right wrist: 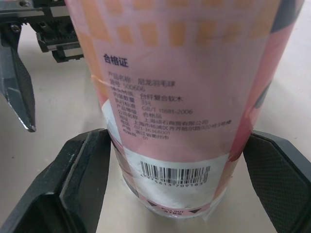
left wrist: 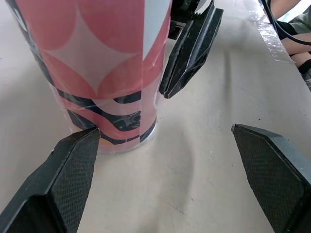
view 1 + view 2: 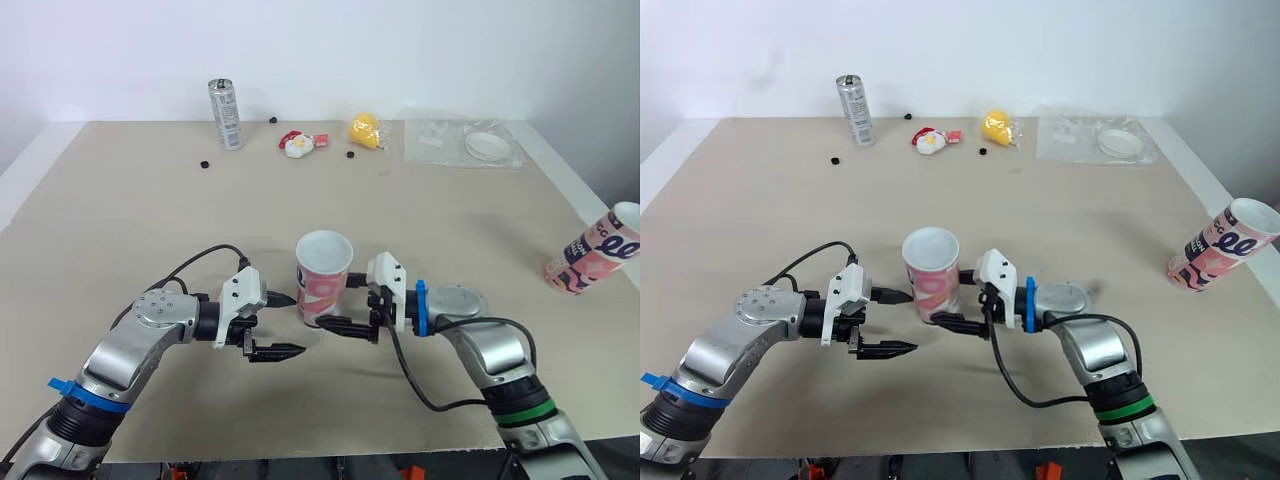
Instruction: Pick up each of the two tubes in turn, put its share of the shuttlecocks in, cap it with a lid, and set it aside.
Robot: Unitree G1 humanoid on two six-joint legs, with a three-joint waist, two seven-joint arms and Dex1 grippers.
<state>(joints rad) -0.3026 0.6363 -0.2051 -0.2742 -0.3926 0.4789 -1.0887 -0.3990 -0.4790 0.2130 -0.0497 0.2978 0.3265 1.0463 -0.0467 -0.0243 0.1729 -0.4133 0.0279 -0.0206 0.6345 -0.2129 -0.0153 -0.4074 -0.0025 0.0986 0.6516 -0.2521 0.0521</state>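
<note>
Where the right hand sets its 2 black fingers around the lower part of the upright pink-and-white patterned cardboard tube, the tube's foot is partly covered in the head views. The right wrist view shows both fingers pressed on opposite sides of it, level with a printed barcode, so this hand is grasping the tube. The tube's top is open and the inside looks white, but what it holds cannot be made out.

The left hand is spread wide on the tube's other side. 1 fingertip sits right at the foot of the tube, touching or nearly so, and the other is well apart from it over bare counter. A grey rounded shape beside the right wrist is half hidden by the arm and hard to identify. A second pink patterned tube stands at the counter's right edge, well apart from both hands.

The counter is a matte beige board with a pale rim, set against a plain white wall. Along its far side are a silver metal can, a small red-and-white object, a yellow lump and a clear plastic bag with round discs inside. A few tiny black bits lie scattered near them.
</note>
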